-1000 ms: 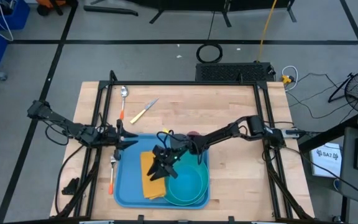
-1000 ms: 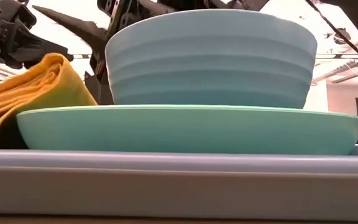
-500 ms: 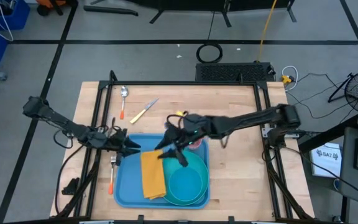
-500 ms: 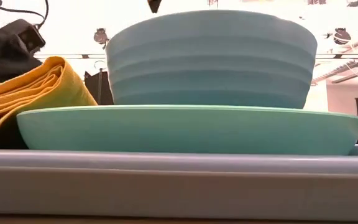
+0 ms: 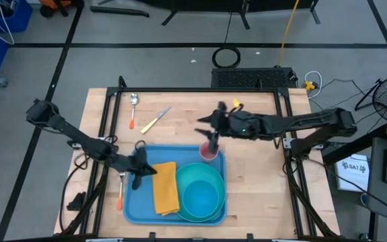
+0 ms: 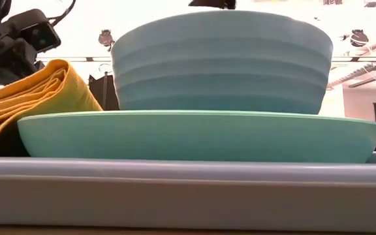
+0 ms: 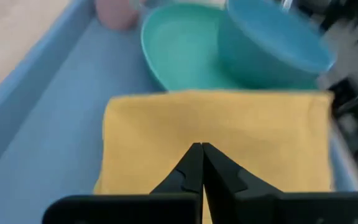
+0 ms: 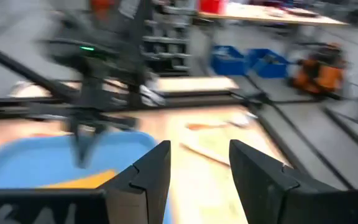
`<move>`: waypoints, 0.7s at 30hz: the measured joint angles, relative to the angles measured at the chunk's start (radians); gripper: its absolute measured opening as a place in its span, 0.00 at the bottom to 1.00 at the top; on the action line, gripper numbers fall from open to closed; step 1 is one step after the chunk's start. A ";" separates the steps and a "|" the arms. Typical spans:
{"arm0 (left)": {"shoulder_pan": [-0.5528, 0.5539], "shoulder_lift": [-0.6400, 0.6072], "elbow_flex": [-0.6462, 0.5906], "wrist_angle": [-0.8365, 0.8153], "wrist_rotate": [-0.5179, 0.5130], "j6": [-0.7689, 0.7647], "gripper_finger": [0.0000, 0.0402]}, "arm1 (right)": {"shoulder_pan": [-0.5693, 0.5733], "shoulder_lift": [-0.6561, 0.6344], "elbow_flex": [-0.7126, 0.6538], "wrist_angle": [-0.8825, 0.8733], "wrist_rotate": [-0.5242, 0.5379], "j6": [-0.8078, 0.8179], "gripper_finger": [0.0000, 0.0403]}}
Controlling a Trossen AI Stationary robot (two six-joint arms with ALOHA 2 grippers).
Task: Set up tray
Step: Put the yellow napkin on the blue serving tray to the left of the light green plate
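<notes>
The blue tray (image 5: pixel 134 202) lies at the table's near middle. On it are a folded yellow napkin (image 5: pixel 166 188), a turquoise plate (image 5: pixel 210 176) with a blue bowl (image 5: pixel 201 199) standing in it, and a pink cup (image 5: pixel 209 154) in the far right corner. My left gripper (image 5: pixel 148 169) is shut, low over the napkin's left edge (image 7: pixel 199 163). My right gripper (image 5: pixel 207 129) is open and raised beyond the tray's far edge, near the cup (image 8: pixel 197 168). My left gripper's shut fingertips (image 7: pixel 199 155) stand over the napkin's left edge (image 7: pixel 166 180), coming in slanting from the table's left. I cannot tell whether they touch the cloth. The napkin lies flat on the tray.
A fork with an orange handle (image 5: pixel 121 189) lies on the table just left of the tray. A spoon (image 5: pixel 134 102) and a yellow-handled knife (image 5: pixel 156 120) lie at the far left. The wooden table (image 5: pixel 261 181) is bare to the right of the tray.
My right gripper has risen off the napkin and gone toward the far right, ending beside the pink cup. The napkin now lies flat. My left gripper has moved right and toward the near edge, over the tray at the napkin's left edge, and has shut.
</notes>
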 joint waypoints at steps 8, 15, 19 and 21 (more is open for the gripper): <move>-0.002 0.247 0.182 -0.153 0.088 -0.001 0.01 | -0.054 -0.198 -0.317 0.209 0.030 0.079 0.38; 0.020 0.387 0.195 -0.144 0.149 -0.065 0.00 | -0.054 -0.296 -0.493 0.417 0.030 0.097 0.38; 0.026 0.419 0.195 -0.083 0.162 -0.040 0.00 | -0.054 -0.305 -0.510 0.419 0.029 0.104 0.38; 0.033 0.423 0.195 -0.099 0.169 -0.039 0.00 | -0.054 -0.305 -0.510 0.418 0.029 0.104 0.38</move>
